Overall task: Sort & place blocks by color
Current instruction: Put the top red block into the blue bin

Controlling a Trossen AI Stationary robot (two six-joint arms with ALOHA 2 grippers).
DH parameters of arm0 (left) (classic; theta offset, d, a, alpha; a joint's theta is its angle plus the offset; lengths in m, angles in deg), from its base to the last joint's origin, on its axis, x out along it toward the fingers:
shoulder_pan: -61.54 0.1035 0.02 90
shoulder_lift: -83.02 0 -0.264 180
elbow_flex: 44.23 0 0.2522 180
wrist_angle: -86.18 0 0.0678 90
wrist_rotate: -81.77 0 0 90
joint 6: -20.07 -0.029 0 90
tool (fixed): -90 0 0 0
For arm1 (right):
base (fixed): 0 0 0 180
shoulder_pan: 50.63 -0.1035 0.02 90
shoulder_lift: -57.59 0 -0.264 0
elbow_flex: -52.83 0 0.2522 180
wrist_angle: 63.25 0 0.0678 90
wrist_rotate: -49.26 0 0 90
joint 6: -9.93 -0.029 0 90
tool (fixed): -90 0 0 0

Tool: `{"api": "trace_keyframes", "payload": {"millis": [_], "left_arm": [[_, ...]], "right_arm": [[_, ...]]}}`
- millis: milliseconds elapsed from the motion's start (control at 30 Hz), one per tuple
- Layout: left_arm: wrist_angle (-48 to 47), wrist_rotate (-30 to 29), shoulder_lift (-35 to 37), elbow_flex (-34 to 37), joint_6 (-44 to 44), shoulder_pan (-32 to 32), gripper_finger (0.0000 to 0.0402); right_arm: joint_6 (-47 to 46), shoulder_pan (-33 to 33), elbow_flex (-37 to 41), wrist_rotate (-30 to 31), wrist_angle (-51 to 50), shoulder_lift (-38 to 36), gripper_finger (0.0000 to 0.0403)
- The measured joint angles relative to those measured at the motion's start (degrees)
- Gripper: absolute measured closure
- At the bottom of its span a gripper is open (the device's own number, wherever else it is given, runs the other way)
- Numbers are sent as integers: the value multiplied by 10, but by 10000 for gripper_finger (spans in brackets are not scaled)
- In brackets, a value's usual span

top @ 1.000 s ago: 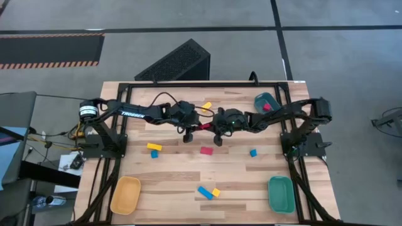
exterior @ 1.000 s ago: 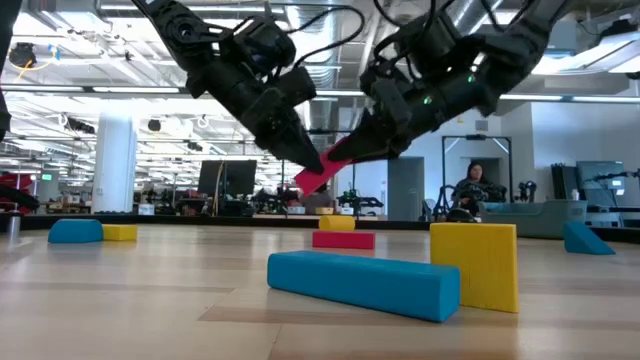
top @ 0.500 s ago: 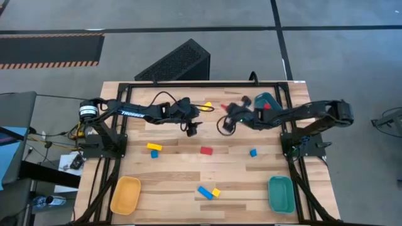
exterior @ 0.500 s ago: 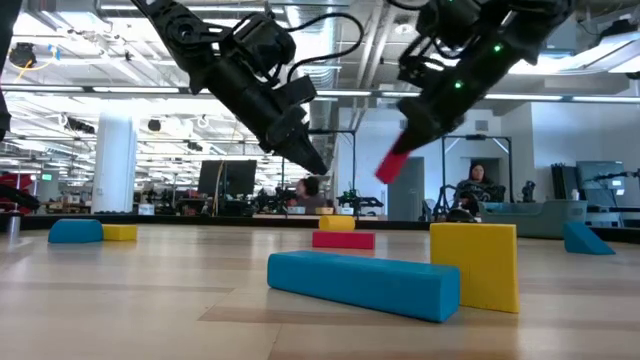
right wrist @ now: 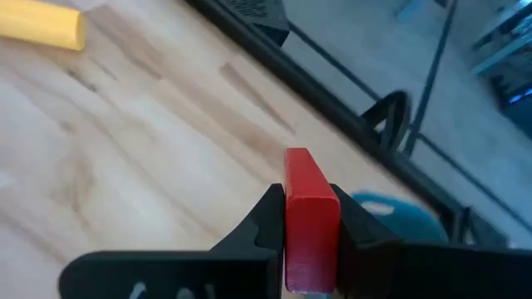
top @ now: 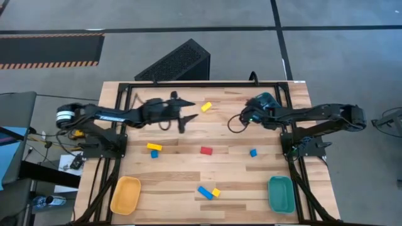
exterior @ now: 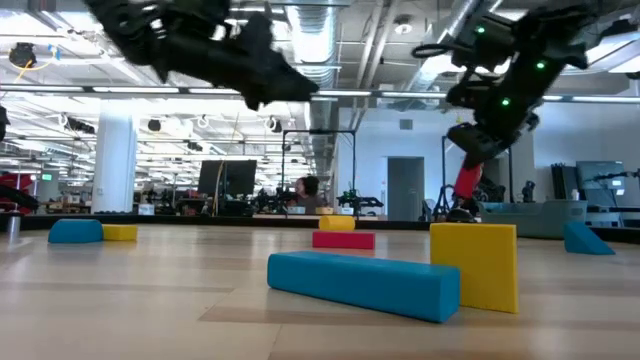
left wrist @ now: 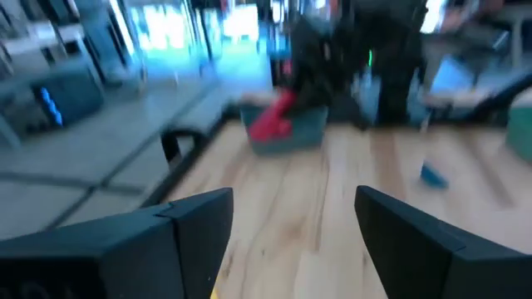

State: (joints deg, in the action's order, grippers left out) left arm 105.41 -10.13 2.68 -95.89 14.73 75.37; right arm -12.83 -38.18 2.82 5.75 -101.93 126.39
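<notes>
My right gripper (top: pixel 244 118) is shut on a red bar block (right wrist: pixel 309 208), above the table just left of the far teal tray (top: pixel 265 100). My left gripper (left wrist: pixel 291 249) stands open and empty over the far middle of the table (top: pixel 186 119), pointing about level toward the right arm. Lying flat on the table are a yellow bar (top: pixel 206 107), a red block (top: pixel 206 150), a blue wedge (top: pixel 253 152), a yellow bar (top: pixel 154 147) with a blue cube (top: pixel 154 154) beside it, and a blue bar (top: pixel 204 192) next to a yellow cube (top: pixel 216 192). My right gripper pinches the red bar by its two broad faces (right wrist: pixel 310 245) between its two fingers (right wrist: pixel 268 223). The bar's free end (right wrist: pixel 303 158) sticks out past the fingertips. The fingers slant down from the table's right. The bar is lifted clear, hanging almost upright below the gripper (exterior: pixel 467 185).
A yellow oval tray (top: pixel 125 194) sits at the near left corner and a second teal tray (top: pixel 281 193) at the near right. A black frame rail (top: pixel 207 83) runs along the far edge. A yellow bar lies on the wood between the two arms.
Both grippers were shut on the red bar over the table's middle. My left gripper has opened, let go, drawn back toward the left edge and tipped up to about level. My right gripper has carried the bar right and far toward the teal tray, turning it from slanted to nearly upright.
</notes>
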Motion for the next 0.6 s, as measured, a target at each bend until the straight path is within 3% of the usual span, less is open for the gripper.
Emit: {"api": "trace_keyframes", "payload": {"millis": [233, 600], "left_arm": [[90, -5, 86, 109, 11, 12, 166], [74, -30, 90, 119, 5, 12, 166]], "right_arm": [[-12, 20, 51, 1, 4, -81, 350], [-59, 135, 86, -22, -22, -102, 349]]}}
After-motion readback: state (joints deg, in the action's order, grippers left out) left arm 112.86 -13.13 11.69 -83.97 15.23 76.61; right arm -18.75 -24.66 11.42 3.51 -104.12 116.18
